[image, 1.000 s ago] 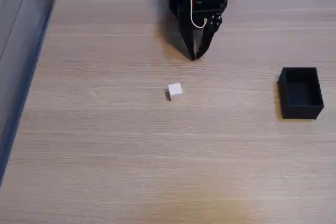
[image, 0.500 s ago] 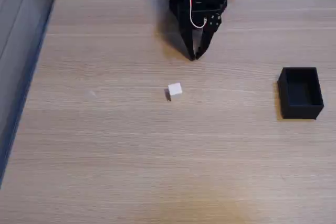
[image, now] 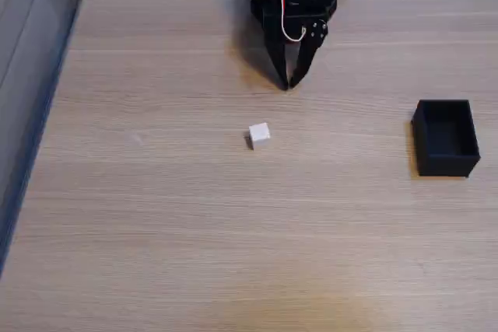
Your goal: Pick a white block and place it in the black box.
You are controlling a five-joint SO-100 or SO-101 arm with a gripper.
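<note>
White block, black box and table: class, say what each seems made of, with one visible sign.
White block: possibly plastic or painted wood; plain matte faces. Black box: probably plastic; thin, even, matte walls. Table: wood or wood-look laminate; straight pale grain lines.

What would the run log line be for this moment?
phase: pre-grasp | gripper: shut, empty, near far edge | white block: on table, untouched | black box: empty, at right

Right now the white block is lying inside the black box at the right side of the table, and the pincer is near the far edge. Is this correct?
Not quite. The fixed view shows the white block on the bare table near its middle, apart from the black box, which is empty. The rest is correct: the box is at the right, and the pincer is near the far edge.
</note>
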